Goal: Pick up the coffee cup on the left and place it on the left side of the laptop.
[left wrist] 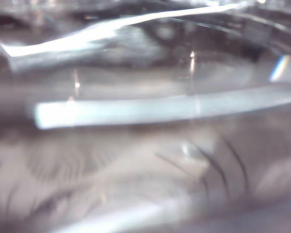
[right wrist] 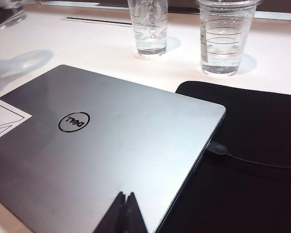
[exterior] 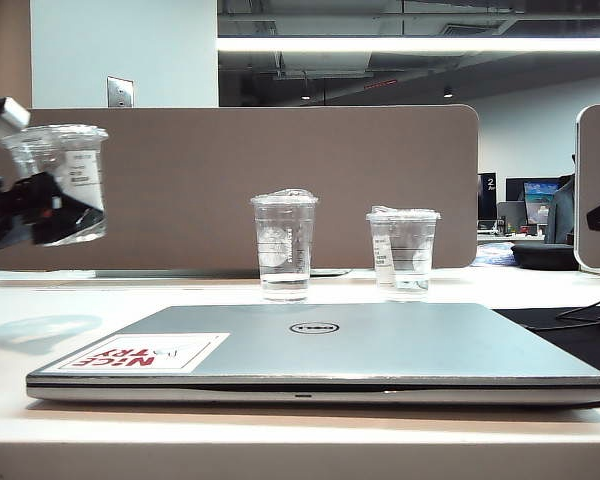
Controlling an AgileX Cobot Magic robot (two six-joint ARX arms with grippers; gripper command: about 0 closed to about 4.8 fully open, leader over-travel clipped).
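The coffee cup (exterior: 68, 165), a clear lidded cup with a white label, hangs in the air at the far left, tilted, well above the table. My left gripper (exterior: 25, 205) is shut on its side. The left wrist view shows only the cup's blurred clear plastic (left wrist: 145, 145), which hides the fingers. The laptop (exterior: 380, 345), silver with a round logo and a "NICE TRY" sticker (exterior: 145, 352), lies closed in the middle of the table. My right gripper (right wrist: 126, 198) is shut and empty, held up in the air at the laptop's right side.
Behind the laptop stand a taller clear cup (exterior: 284, 245) and a short clear cup (exterior: 403, 250), each holding a little water. A black mat (right wrist: 247, 155) with a thin cable lies right of the laptop. A beige partition (exterior: 230, 180) closes off the back.
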